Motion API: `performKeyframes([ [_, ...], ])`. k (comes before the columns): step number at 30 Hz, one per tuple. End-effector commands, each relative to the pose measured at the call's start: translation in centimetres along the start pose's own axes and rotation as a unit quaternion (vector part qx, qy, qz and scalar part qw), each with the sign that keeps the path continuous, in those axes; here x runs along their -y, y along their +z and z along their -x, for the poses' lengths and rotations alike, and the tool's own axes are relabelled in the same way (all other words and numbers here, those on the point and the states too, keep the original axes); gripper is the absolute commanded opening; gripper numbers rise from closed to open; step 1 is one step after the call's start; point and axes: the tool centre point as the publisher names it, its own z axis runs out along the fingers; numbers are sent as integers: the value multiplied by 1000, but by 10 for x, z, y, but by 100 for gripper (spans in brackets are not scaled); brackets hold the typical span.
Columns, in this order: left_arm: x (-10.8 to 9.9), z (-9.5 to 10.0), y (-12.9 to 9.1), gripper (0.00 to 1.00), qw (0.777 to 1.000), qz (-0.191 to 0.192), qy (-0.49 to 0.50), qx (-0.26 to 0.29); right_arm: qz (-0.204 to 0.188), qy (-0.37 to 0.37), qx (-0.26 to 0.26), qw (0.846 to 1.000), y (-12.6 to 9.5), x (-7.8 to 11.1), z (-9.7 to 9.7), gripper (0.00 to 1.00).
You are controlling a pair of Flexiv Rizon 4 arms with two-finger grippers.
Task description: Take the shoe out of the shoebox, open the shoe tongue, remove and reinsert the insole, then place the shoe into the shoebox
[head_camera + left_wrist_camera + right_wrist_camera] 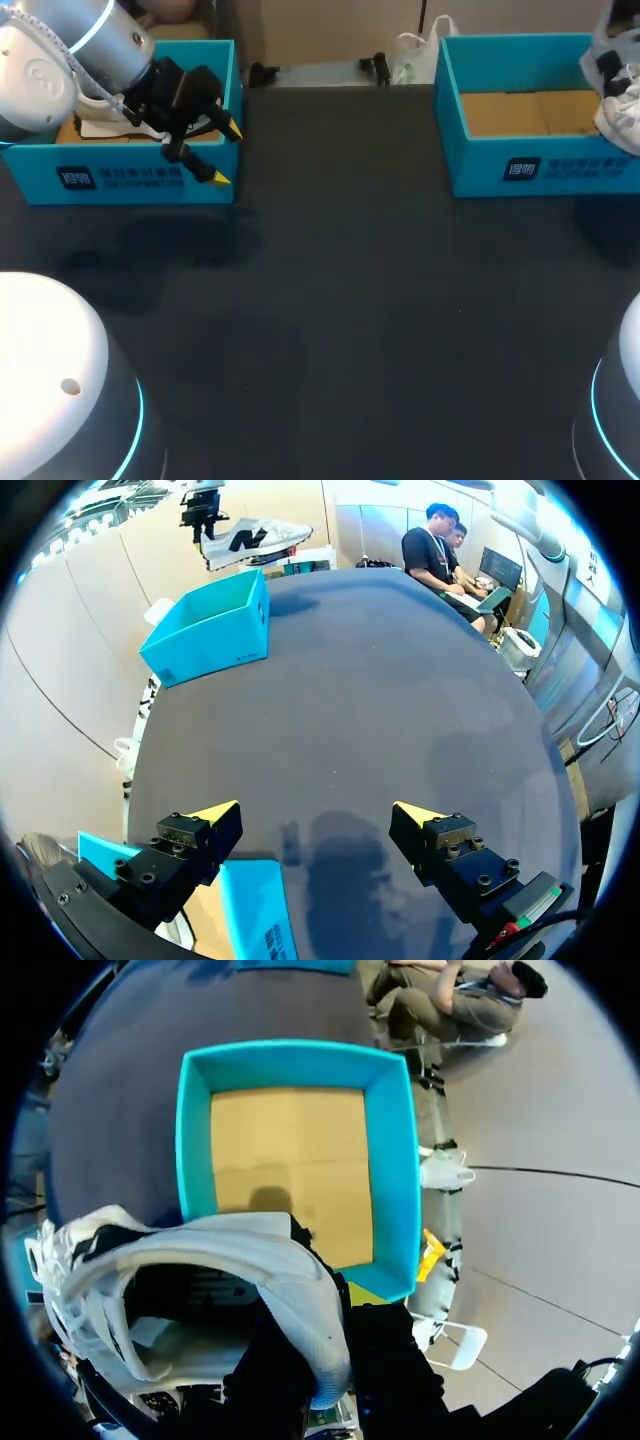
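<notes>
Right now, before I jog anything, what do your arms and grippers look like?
Left arm: rounded white-silver housings with a glowing cyan ring at the joint. Right arm: a white dome with the same cyan ring. Left gripper: black blocky fingers with visible screws and yellow wedge tips. Right gripper looks black; the shoe hides one of its tips.

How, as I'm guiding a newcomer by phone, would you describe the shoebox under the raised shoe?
On the table, look to the far right corner for a teal shoebox. Unlike the other teal box at far left, its brown floor is bare, and a white shoe hangs over its right end.
</notes>
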Motion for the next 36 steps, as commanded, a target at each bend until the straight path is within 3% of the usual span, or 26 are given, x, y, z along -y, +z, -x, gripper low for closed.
performKeyframes([
  [1, 0, 0, 0, 100, 1000, 2, 0, 0, 6, 0, -1, 1000, 5, 20, 0, 0],
  [11, 0, 0, 0, 100, 1000, 2, 0, 0, 1, 45, -19, 999, 23, 69, -10, 0],
  [18, 0, 0, 0, 100, 1000, 2, 0, 0, -14, 72, -20, 997, 27, 73, -9, 0],
  [21, 0, 0, 0, 100, 1000, 2, 0, 0, -38, 125, -24, 991, 31, 70, -8, 0],
  [26, 0, 0, 0, 100, 1000, 2, 0, 0, -50, 241, -45, 968, 34, 72, -13, 0],
  [31, 0, 0, 0, 100, 1000, 2, 0, 0, -18, 386, -60, 920, 34, 86, -21, 0],
  [36, 0, 0, 0, 100, 1000, 2, 0, 0, 5, 477, -20, 879, 31, 92, -26, 0],
])
